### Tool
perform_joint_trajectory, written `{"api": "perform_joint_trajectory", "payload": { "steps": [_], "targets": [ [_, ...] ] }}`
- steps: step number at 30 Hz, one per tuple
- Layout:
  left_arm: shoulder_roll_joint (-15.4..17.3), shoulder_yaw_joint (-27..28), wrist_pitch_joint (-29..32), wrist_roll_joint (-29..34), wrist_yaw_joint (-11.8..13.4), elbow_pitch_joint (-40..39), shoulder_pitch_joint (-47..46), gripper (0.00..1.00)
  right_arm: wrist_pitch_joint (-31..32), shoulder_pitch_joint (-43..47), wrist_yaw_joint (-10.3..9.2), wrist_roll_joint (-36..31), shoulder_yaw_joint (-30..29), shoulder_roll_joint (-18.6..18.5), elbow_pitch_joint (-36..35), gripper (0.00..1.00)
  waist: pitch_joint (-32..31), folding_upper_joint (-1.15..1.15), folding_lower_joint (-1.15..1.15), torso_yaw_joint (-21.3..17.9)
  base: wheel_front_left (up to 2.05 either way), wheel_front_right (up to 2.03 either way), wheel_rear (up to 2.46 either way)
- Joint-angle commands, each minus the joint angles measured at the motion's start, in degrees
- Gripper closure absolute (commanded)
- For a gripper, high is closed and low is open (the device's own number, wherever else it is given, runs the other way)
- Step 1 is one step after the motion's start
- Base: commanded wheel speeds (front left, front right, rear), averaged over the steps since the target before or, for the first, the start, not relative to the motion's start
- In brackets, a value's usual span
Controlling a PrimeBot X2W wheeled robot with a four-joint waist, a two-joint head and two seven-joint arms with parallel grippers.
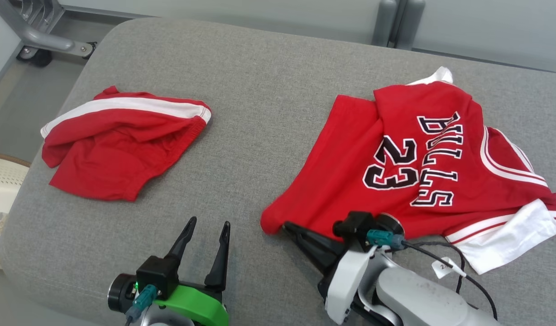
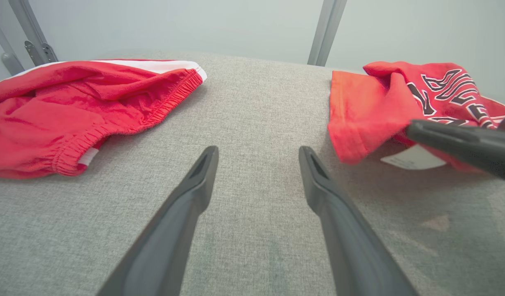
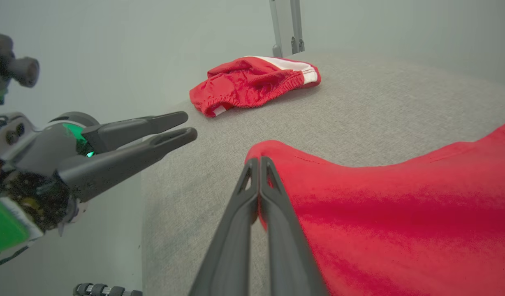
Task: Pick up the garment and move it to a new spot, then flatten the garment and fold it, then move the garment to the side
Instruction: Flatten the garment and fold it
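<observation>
two grippers | left gripper [image 1: 208,222] spread, empty | right gripper [image 1: 287,225] pinching jersey [image 1: 350,181] corner

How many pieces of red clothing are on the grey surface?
2: the shorts on the left side, the jersey on the right side; nothing seems hidden.

The left gripper [image 1: 209,222] has two long, dark grey fingers [image 2: 195,197] that taper to narrow tips, each with a slot-shaped hollow near its end. They rise from a black block on a bright green bracket [image 1: 196,305], where a small green light [image 1: 136,285] glows beside a teal connector [image 1: 144,299]. The right gripper [image 1: 287,226] has the same dark fingers on a white shell [image 1: 350,276]. It has its own teal plug [image 1: 380,237], a thin black cable [image 1: 422,251] bearing a white tag [image 1: 445,268], and a pale grey, smooth forearm [image 1: 423,303].
</observation>
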Motion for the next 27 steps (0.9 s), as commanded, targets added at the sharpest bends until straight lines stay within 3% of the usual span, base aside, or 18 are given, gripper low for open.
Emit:
{"api": "perform_joint_trajectory", "payload": {
  "steps": [1, 2, 5, 8, 11, 20, 27],
  "targets": [
    [0.1, 0.3, 0.0, 0.6, -0.3, 0.3, 0.9, 0.0, 0.8, 1.0, -0.06, 3.3, 2.6, -0.7, 1.4, 0.63, -1.4, 0.0, 0.0, -0.4, 0.0, 0.0, 0.0],
    [0.1, 0.4, 0.0, 0.9, -0.3, 0.4, 1.2, 0.0, 0.7, 0.4, -0.06, 4.8, 5.0, -1.1, 2.3, 0.0, -1.7, 0.0, 0.0, -0.5, 0.0, 0.0, 0.0],
    [0.1, 1.1, 0.0, 1.3, -0.4, 0.7, 1.9, 0.0, 0.2, -0.8, -0.03, 10.2, 8.0, -0.9, 3.6, 0.0, -2.5, 0.0, 0.0, -1.1, 0.0, 0.0, 0.0],
    [0.1, 2.0, 0.0, 1.7, -0.4, 0.9, 2.7, 0.0, -0.2, -1.4, -0.04, 12.8, 7.0, -1.5, 3.0, 0.0, -3.3, 0.0, 0.0, -2.8, 0.0, 0.0, 0.0],
    [0.1, 3.2, 0.0, 2.1, -0.5, 0.8, 3.2, 0.0, -0.2, 0.5, -0.06, 12.4, 0.2, -2.0, 1.0, 0.0, -4.3, 0.0, 0.0, -5.2, 0.0, 0.0, 0.0],
    [0.1, 4.8, 0.0, 2.0, -0.7, 0.6, 0.5, 0.0, -0.2, 10.4, -0.04, -1.8, -24.5, 0.1, 0.9, 0.0, -5.0, 0.0, 0.0, -14.0, 0.0, 0.0, 0.0],
    [0.1, 5.5, 0.0, 2.1, -0.8, 5.4, -6.3, 0.0, -0.2, 16.0, -0.03, -8.1, -34.9, 2.7, -0.7, 0.0, -2.8, 0.0, 0.0, -19.0, 0.0, 0.0, 0.0]
  ]
}}
